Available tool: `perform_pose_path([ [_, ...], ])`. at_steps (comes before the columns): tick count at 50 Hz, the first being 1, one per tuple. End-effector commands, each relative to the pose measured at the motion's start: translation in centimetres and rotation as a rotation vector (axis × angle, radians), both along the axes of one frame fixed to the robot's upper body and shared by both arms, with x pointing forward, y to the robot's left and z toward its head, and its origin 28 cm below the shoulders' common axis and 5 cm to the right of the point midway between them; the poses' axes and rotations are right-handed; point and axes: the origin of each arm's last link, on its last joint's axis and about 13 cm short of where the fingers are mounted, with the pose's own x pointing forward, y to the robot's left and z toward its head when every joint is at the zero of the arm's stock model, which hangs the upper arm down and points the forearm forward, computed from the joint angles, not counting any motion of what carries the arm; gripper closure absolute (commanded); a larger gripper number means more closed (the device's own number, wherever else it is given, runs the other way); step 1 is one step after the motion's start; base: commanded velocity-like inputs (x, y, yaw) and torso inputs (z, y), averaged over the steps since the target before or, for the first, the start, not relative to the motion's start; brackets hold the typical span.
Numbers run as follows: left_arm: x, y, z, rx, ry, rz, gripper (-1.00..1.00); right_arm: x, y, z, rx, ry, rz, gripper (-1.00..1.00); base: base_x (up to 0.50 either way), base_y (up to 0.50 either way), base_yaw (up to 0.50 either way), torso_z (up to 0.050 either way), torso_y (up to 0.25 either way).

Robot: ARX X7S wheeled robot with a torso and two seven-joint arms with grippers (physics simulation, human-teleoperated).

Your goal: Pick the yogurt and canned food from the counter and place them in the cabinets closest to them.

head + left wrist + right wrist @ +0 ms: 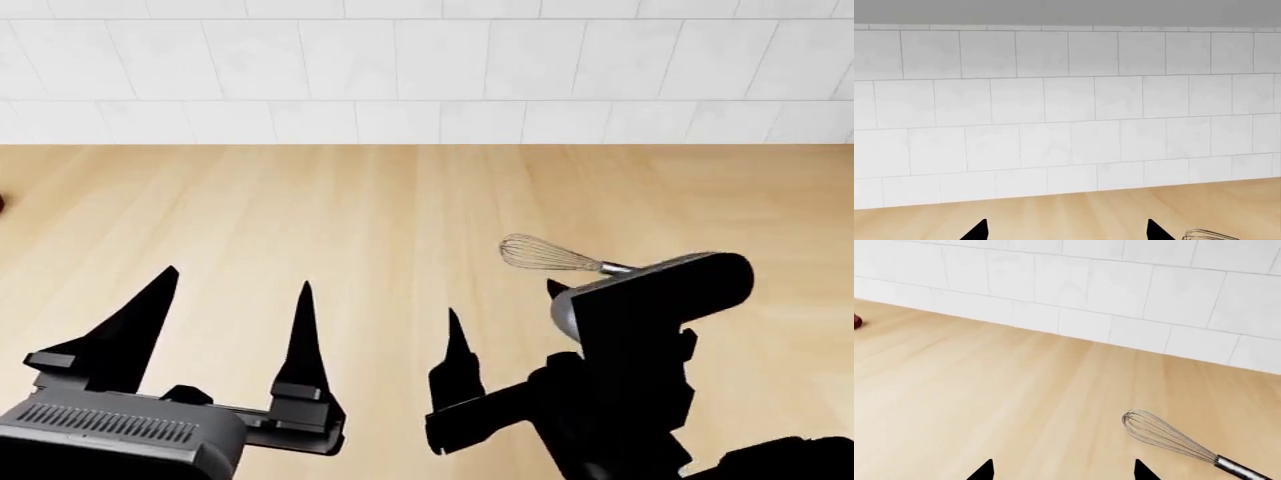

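A: Where's the yogurt and the canned food?

B: Neither shows in any view. I only see bare bench (400, 200), a wire whisk (547, 256) lying flat beside my right hand (505, 320), and a reddish sliver (857, 321) at the far edge.

A: Hands?

B: Left hand (238, 295) is spread wide with nothing in it. The right is parted too, also holding nothing.

A: Handling guess?

B: From the task alone: the yogurt cup is likely light and thin-walled, so I'd pinch it low on the body, gently. The can should be stiff, heavier and slick, so I'd grip it mid-height and square.

A: Any labels or text?

B: None readable, just plain white tiles (1067, 100).
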Motion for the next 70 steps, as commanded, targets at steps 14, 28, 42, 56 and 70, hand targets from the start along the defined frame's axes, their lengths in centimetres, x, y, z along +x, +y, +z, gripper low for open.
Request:
perform_pose_path([
  [14,0.47,0.14,-0.58,-0.003,0.012,0.003,-1.00,-1.69,0.07,-1.82,0.001,-0.058,-0.026,-1.00,0.00,0.00,0.00,0.000,0.000],
  [28,0.48,0.07,-0.59,0.001,0.013,0.003,-1.00,-1.67,-0.07,-1.83,0.013,-0.065,-0.018,-1.00,0.00,0.00,0.00,0.000,0.000],
  [42,0.36,-0.02,-0.44,0.005,0.011,0.004,-1.00,-1.73,-0.10,-1.98,-0.014,-0.065,-0.007,-1.00,0.00,0.38,0.00,0.000,0.000],
  [56,0.37,0.14,-0.57,-0.003,0.013,0.007,-1.00,-1.73,0.08,-2.05,-0.014,-0.054,0.005,-1.00,0.00,0.50,0.00,0.000,0.000],
  [70,0.33,0.16,-0.49,-0.002,0.010,0.008,-1.00,-1.86,0.09,-2.05,-0.015,-0.050,0.006,-1.00,0.00,0.50,0.00,0.000,0.000],
])
